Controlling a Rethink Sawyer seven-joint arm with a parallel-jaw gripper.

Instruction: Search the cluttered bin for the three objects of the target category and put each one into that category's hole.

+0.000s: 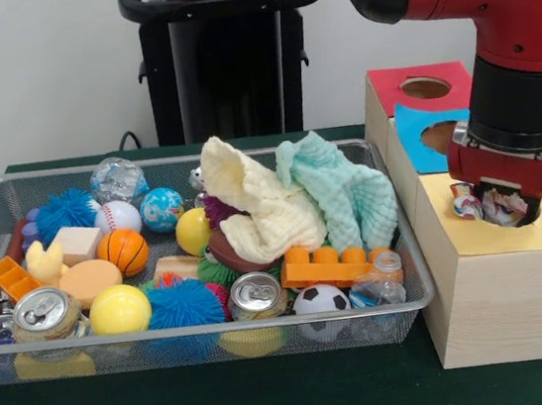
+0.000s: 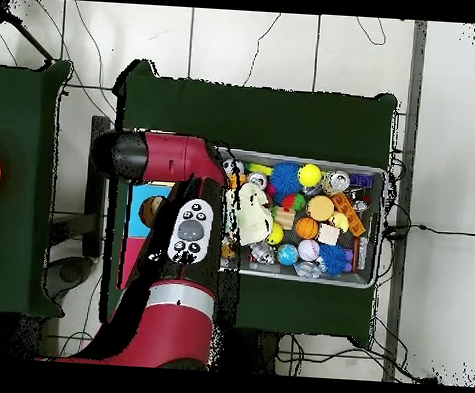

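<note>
In the front view my gripper hangs over the yellow-topped wooden box at the right. It is shut on a crumpled white wrapper with a red, yellow and blue print. The wrapper sits at the mouth of the round hole, which shows only as a dark patch beside it. The wire mesh bin stands left of the box, full of clutter. I see no other printed wrapper in it. In the overhead view my arm covers the gripper and the yellow box; the bin lies to its right.
A red-topped box and a blue-topped box stand behind the yellow one. The bin holds a cream cloth, a mint cloth, balls, cans, an orange brick and spiky toys.
</note>
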